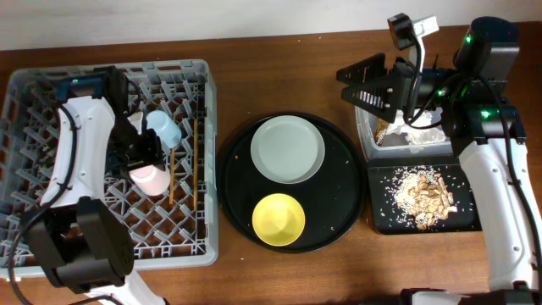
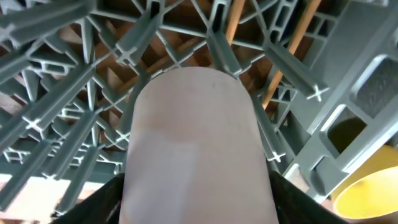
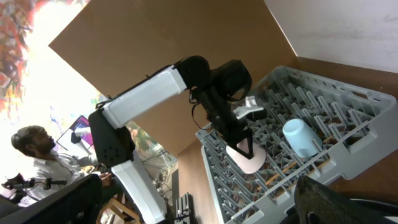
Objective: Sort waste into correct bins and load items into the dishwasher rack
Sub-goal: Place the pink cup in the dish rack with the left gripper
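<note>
You're in the loading step: your left tool (image 1: 144, 165) is opening around the pink cup (image 2: 196, 143), which sits mouth-down among the pegs of the dishwasher rack (image 1: 34, 127) at the 9 o'clock side of the tabletop (image 1: 279, 280). From the left wrist view you can't tell whether the cup's rim is resting on the lattice or hanging just above it. I'd judge the next move to be a gentle release: seat the rim between the pegs, spread the jaws further, and lift straight up so the smooth, rounded plastic doesn't tip.

The light-blue cup (image 1: 163, 129) lies just at 12 o'clock of the pink one, and the thin wooden chopsticks (image 1: 196, 161) lie lengthwise just at 3 o'clock of it. The rack is hard grey plastic, all angled ribs and open gaps.

Left to load, by my reading: the pale, glossy round plate (image 1: 288, 148) and, at its 6 o'clock, the yellow bowl (image 1: 279, 219), both on the round black tray (image 1: 237, 169).

Your right tool (image 1: 360, 85) hangs with jaws spread wide and nothing between them, over the clear tub (image 1: 366, 144) holding the crumpled white napkin (image 1: 417, 131). At the tub's 6 o'clock, the shallow black tray (image 1: 381, 216) carries crumbly beige food scraps (image 1: 423, 196).
</note>
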### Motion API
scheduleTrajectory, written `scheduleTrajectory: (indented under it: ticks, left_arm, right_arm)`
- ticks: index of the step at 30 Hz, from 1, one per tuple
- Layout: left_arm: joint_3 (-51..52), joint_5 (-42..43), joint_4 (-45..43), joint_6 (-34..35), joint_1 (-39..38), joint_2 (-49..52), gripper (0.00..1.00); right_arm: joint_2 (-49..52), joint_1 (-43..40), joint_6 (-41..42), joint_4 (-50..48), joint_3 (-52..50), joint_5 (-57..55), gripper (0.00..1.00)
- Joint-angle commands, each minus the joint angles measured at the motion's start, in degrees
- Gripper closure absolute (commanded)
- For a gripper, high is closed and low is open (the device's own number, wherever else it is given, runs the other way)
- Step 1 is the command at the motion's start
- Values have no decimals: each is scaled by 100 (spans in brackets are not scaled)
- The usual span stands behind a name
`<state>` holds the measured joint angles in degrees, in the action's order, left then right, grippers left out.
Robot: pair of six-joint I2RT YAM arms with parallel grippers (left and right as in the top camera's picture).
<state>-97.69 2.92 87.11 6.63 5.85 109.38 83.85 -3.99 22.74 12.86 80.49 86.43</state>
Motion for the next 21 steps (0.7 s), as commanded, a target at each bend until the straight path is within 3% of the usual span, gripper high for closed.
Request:
scheduleTrajectory:
  ticks: [1,2,8,9,13,14,15,21]
  left_arm:
    - [59,-61,-55,68,-20,-72,16]
    - [59,-61,-55,68,-15,-72,1]
    - [57,-57,-63,68,-15,-122,1]
    - [57,-57,-63,68,-15,-173,10]
    - [-284,-125,-144,68,-4,-575,81]
    - [-304,-127,-138,157,-4,-702,94]
    - [-302,-127,-42,170,-15,-758,100]
    - [859,-149,-916,280,-15,-750,100]
  right_arm:
    - [-13,-22,24,-4,-17,-7,1]
    - [-13,-22,24,-4,-17,-7,1]
    - [-13,-22,24,-4,-17,-7,1]
    - [-13,-22,24,-4,-17,-7,1]
    - [-13,-22,24,-4,-17,-7,1]
    - [-13,-22,24,-4,-17,-7,1]
    - [-13,-22,24,-4,-17,-7,1]
    - [-13,-22,24,-4,-17,-7,1]
